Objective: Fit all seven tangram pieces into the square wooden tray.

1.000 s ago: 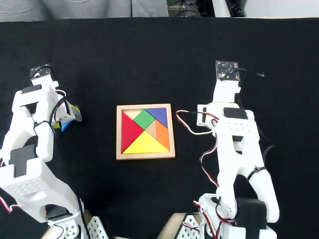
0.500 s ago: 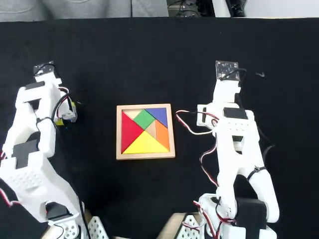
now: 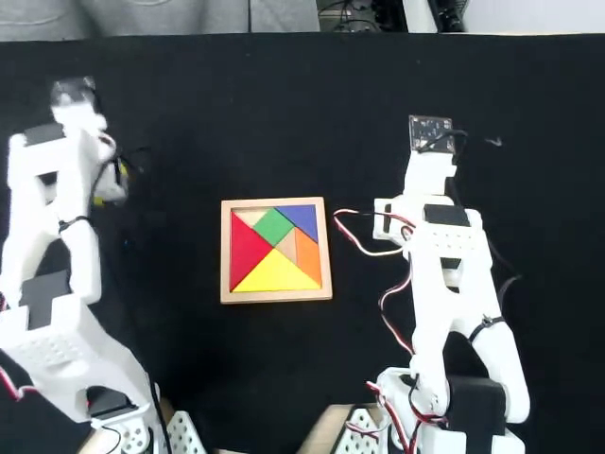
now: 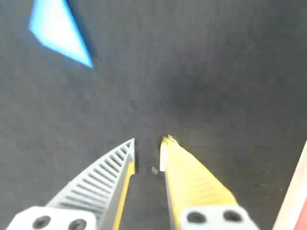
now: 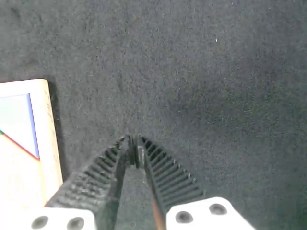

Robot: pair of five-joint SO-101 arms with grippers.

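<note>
Left gripper point(image 4: 147, 143) is hovering parted, empty, at ten o'clock of the tray point(image 3: 276, 297); right gripper point(image 5: 133, 143) is sitting clenched. Pinching askew could flick the blue triangle point(image 4: 60, 36) away.

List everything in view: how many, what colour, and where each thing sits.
tray: 1, light wood, mid-table between the arms
red triangle: 1, red, in tray
yellow triangle: 1, yellow, in tray
green square: 1, green, in tray
dark blue triangle: 1, blue, in tray
orange piece: 1, orange, in tray
pale patches: 2, tan, in tray; pieces or bare floor, cannot tell
light blue triangle: 1, light blue, on the cloth outside the tray, near the left tool
cloth: 1, black, covers the table
left tool: 1, grey and yellow, open, empty, over the cloth
right tool: 1, black, shut, beside the tray
arms: 2, white, left arm and right arm flanking the tray
</note>
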